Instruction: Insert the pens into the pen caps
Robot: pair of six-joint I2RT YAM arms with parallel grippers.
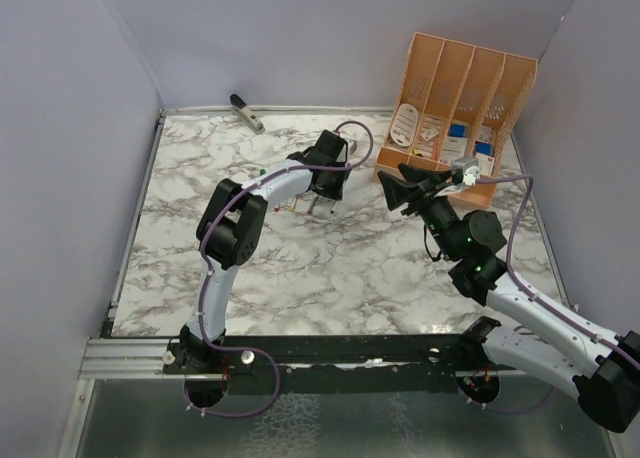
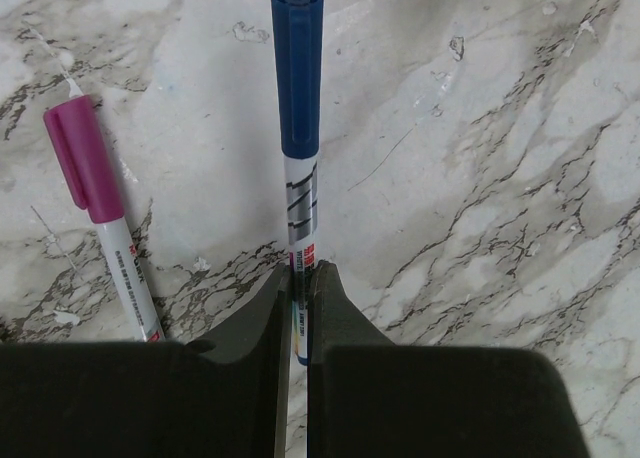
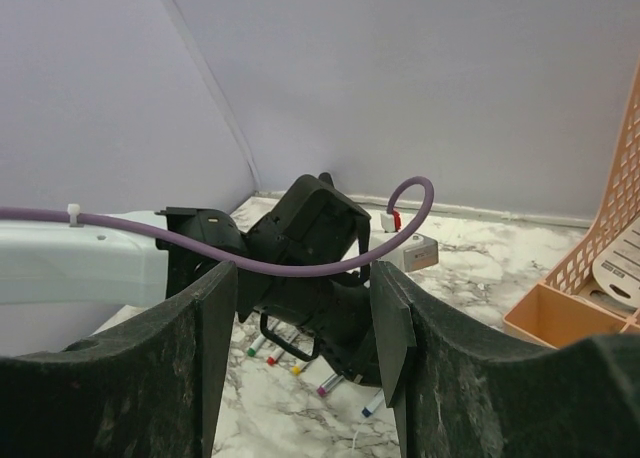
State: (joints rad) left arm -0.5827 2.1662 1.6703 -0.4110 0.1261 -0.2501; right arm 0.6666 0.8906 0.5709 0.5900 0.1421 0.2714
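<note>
In the left wrist view my left gripper (image 2: 300,278) is shut on the white barrel of a pen (image 2: 299,203) that wears a blue cap (image 2: 297,73) at its far end. A pen with a purple cap (image 2: 84,160) lies on the marble to its left. In the top view the left gripper (image 1: 322,203) is low over the table's middle back. My right gripper (image 1: 395,193) is open and empty, raised to its right. The right wrist view shows open fingers (image 3: 390,323) and several pens under the left gripper, their ends green (image 3: 252,351), red (image 3: 271,359), yellow (image 3: 296,369), purple (image 3: 323,389) and blue (image 3: 367,412).
An orange mesh file organiser (image 1: 455,118) stands at the back right, close behind the right gripper. A grey-black stapler-like object (image 1: 246,112) lies at the back wall. Walls enclose the marble table (image 1: 340,278) on the left, back and right.
</note>
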